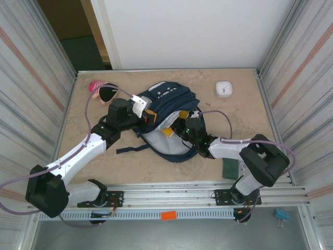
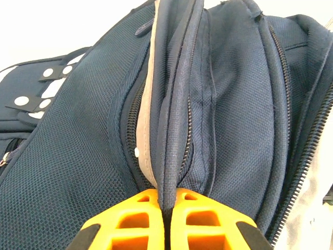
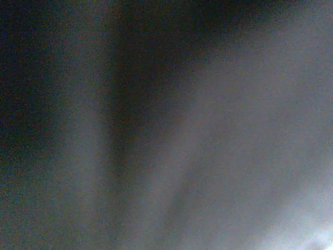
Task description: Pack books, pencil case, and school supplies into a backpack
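Lying flat on the beige counter (image 1: pixel 260 120) just beside the right arm's elbow, the thin dark green book (image 1: pixel 230 168) is found toward the near right. It sits well to the near side of the right claw (image 1: pixel 180 130), which is set in the open mouth of the large navy-blue fabric backpack (image 1: pixel 174 104). The book's long axis appears to run from near to far.

A corner of the thin yellow-orange book (image 1: pixel 167 132) is seen against the pale lining of the mouth, just left of the right claw. That claw is slightly apart, though the right wrist view is dark and blurred. The left claw (image 2: pixel 165 208) is clamped together on a fold of the backpack's zipped edge, by which the mouth is held up.
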### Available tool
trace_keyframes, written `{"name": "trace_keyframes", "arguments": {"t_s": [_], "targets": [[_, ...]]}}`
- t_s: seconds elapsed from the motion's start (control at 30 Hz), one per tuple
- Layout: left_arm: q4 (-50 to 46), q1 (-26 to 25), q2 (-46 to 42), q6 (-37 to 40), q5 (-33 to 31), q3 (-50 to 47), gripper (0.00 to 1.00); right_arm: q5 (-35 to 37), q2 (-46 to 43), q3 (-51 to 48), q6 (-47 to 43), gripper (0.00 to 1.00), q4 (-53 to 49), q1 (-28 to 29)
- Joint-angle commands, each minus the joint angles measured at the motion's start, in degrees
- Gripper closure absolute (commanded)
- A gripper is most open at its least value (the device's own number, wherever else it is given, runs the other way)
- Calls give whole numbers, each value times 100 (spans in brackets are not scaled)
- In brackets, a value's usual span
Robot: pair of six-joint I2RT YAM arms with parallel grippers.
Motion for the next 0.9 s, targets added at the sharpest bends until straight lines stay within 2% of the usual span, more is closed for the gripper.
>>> {"name": "trace_keyframes", "arguments": {"t_s": [0.0, 0.23, 0.37, 0.47, 0.53, 0.73, 0.87], "targets": [[807, 56, -311, 52, 339, 218, 100, 464, 300, 301, 283, 100, 1153, 39], [902, 192, -299, -51, 488, 209, 100, 590, 777, 699, 469, 100, 756, 38], [971, 196, -292, -94, 547, 183, 100, 524, 1287, 1292, 483, 97, 127, -48], [949, 205, -277, -88, 652, 217, 100, 527, 1686, 1584, 556, 94, 141, -68], [921, 221, -291, -87, 593, 213, 100, 535, 1838, 1707, 638, 89, 4, -55], [764, 361, -308, -62, 379, 208, 100, 394, 1760, 1491, 790, 57, -483, -36], [737, 381, -372, 27, 338, 148, 100, -28, 1542, 1174, 739, 48, -692, -85]]}}
